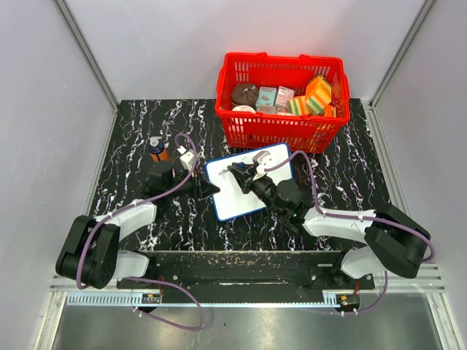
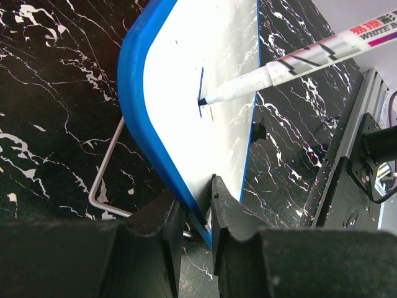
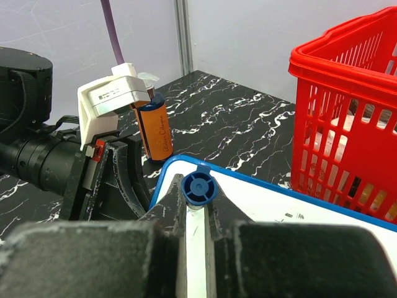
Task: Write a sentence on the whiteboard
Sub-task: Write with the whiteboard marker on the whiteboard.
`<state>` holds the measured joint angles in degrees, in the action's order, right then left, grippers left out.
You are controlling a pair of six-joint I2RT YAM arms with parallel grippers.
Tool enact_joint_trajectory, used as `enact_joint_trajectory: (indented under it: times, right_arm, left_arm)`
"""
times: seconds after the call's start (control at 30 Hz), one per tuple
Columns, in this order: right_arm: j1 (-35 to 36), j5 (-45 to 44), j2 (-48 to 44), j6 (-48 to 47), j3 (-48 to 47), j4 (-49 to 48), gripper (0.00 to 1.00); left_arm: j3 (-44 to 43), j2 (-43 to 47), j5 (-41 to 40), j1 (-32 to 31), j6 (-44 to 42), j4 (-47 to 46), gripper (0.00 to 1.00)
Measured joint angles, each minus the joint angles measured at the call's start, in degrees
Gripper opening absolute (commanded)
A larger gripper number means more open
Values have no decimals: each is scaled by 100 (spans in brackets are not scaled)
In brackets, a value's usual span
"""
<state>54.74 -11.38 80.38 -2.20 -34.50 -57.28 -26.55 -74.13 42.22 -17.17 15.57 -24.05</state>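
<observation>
The whiteboard, white with a blue frame, stands tilted on its wire stand in the middle of the table. My left gripper is shut on its left edge. My right gripper is shut on a whiteboard marker, seen end-on with its blue cap end toward the camera. In the left wrist view the marker has its tip on the board at a short blue vertical stroke, the only writing that shows. The board also shows in the right wrist view.
A red basket with packets and sponges stands behind the board, close to its far edge. An orange bottle stands at the left behind my left gripper, also in the right wrist view. A metal rail runs along the near table edge.
</observation>
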Motion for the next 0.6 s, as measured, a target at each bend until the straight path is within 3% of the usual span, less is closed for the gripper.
enact_joint_trajectory:
  times: [0.6]
  right_arm:
    - [0,63,-33,81,0,162,0]
  left_arm:
    - [0,-2,-4,11,-2,11,0]
